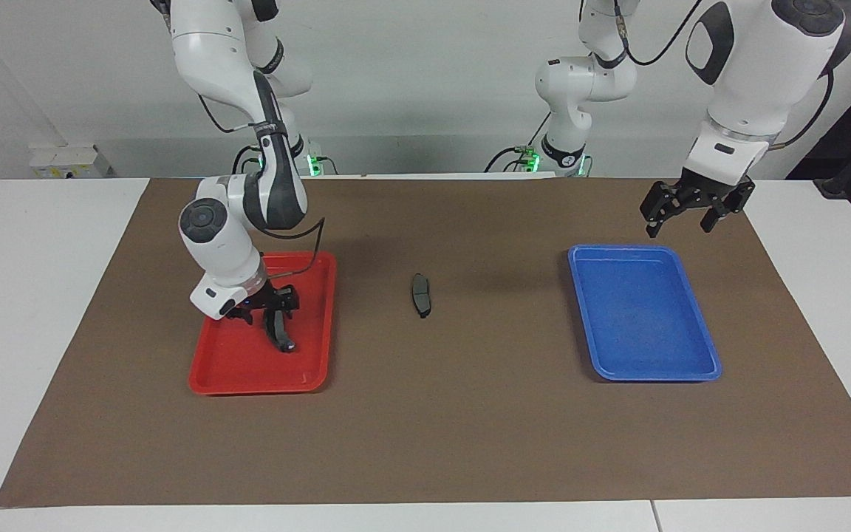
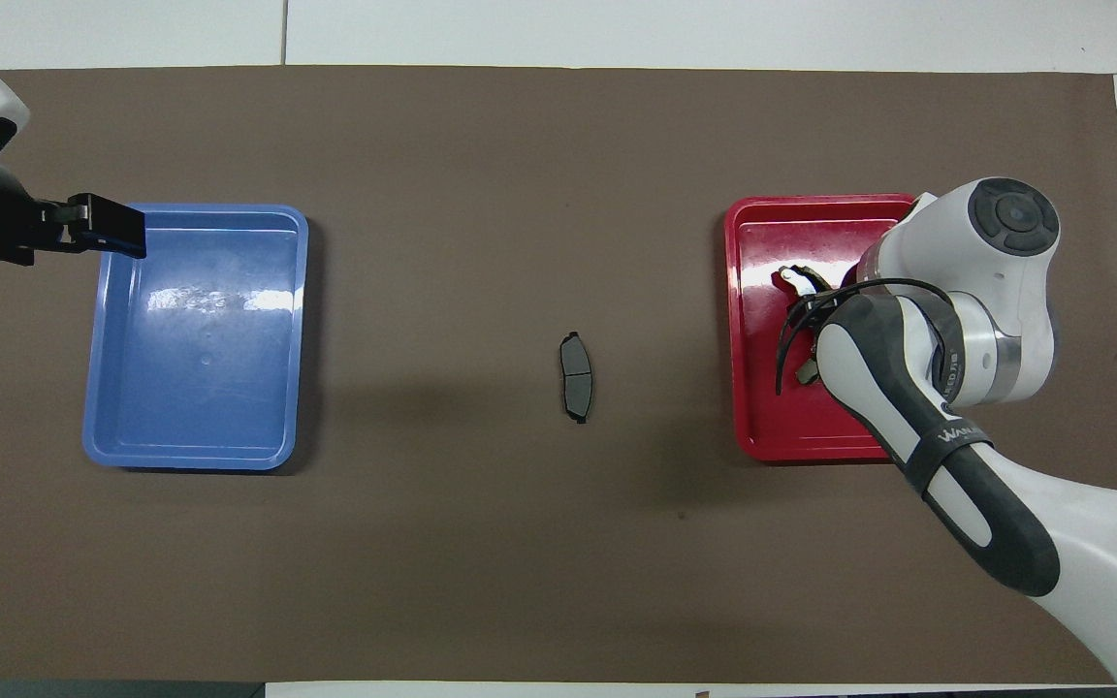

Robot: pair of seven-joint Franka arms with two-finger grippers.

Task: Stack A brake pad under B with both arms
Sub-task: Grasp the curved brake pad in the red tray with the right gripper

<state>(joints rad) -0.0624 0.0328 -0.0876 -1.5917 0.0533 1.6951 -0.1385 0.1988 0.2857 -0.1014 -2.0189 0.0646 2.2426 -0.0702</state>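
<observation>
The fingers of our right gripper (image 1: 272, 316) are down in the red tray (image 1: 230, 369), standing on either side of B (image 1: 278, 334) with its long axis running under them toward the tray's edge farthest from the robots; we cannot tell if they already clamp it. The A brake pad (image 1: 420, 294) lies flat on the brown mat (image 1: 470, 428) of the bench, beside these fingers toward the blue tray (image 1: 699, 347), with free room around it. Our left gripper (image 1: 691, 209) waits high over the blue tray, its fingers wide and holding nothing.

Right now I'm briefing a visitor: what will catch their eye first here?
The bright red plastic tray, toward the right arm's end, where the right gripper is down on the curved black brake shoe. Then the empty blue plastic tray, and the stubby grey brake pad between the trays.
</observation>
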